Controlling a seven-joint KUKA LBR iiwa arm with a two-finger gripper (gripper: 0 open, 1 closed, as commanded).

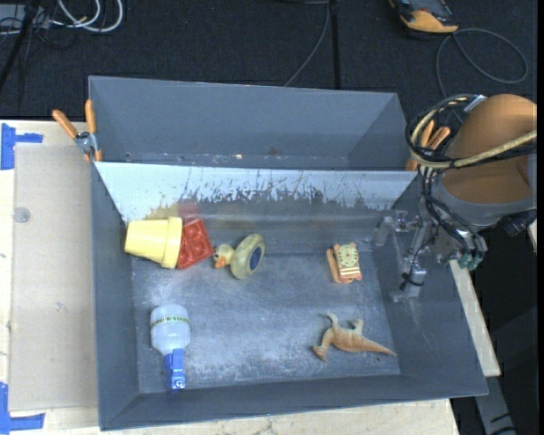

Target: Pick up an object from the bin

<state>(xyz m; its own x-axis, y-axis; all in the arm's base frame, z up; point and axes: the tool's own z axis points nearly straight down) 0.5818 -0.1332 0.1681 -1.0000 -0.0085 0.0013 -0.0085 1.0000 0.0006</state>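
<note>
Against the right wall of the bin [254, 143], we have the jaws low near the floor, hanging from the orange-covered wrist [490, 152]. We cannot tell whether they stand open or closed, and we see nothing between them. Nearest lies a small orange and cream block [344, 263], just to their left and apart from them. A tan dinosaur [349, 338] lies nearer the front wall. Well apart, at the far left, a yellow cup [154, 240] on its side touches a red thing [196, 241], with a yellow duck [242, 256] beside them and a clear bottle with a blue cap [170, 333] towards the front left corner.

We judge the pick not yet made. To do it well we should move clear of the sloping wall, which leaves no room to close round anything. The block looks handiest: centre over it, turn the jaws across its narrow side, and descend until they straddle it before closing. The dinosaur's thin legs and tail may slip, so its body would be the place to grip
</note>
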